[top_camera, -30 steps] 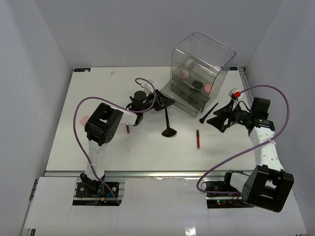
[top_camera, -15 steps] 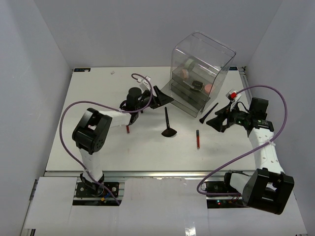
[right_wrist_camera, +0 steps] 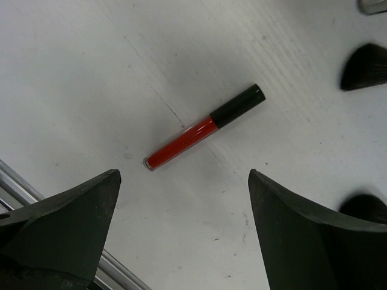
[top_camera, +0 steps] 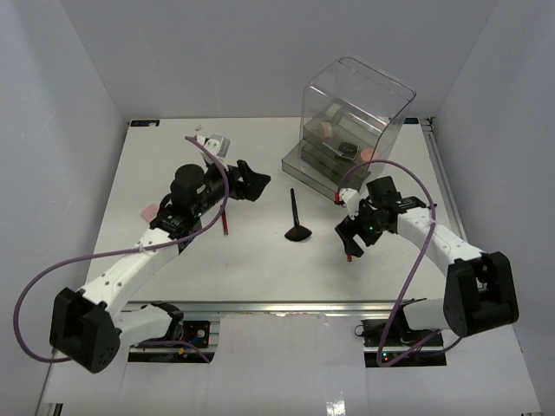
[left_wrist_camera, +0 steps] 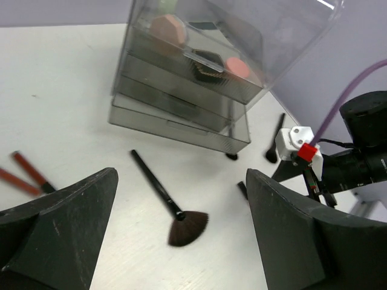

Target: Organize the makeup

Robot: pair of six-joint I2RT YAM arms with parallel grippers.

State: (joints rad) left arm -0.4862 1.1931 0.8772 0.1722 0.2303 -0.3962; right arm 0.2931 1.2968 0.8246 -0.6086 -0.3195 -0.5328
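From above: finds the left gripper (top_camera: 258,180) spread wide and empty, raised over the table (top_camera: 173,156) left of the clear drawer box (top_camera: 360,104). Places the fan brush (top_camera: 297,218) on the white top between the two arms, head toward the near edge, touched by neither. Puts a dark-red pencil (top_camera: 225,225) just beside the left forearm. Sets the right gripper (top_camera: 349,236) low over the red lip-gloss tube (top_camera: 349,254) — parted wide, clamping nothing.

Left wrist: looks past both wide-set fingers (left_wrist_camera: 60,235) at the fan brush (left_wrist_camera: 172,208) lying flat, handle angled toward the drawer box (left_wrist_camera: 181,103). Catches a pink puff (left_wrist_camera: 168,27), a black compact (left_wrist_camera: 208,67) and a second pink piece (left_wrist_camera: 237,66) in the box's upper tiers. Shows two dark-red pencils (left_wrist_camera: 27,169) at the left edge and a small brush (left_wrist_camera: 277,136) right of the box, near the right arm.

Right wrist: frames the lip-gloss tube (right_wrist_camera: 202,128) flat on the table between the open fingers (right_wrist_camera: 314,235) — touching neither, black cap pointing up and right. Clips a dark brush head (right_wrist_camera: 364,66) at the right edge.
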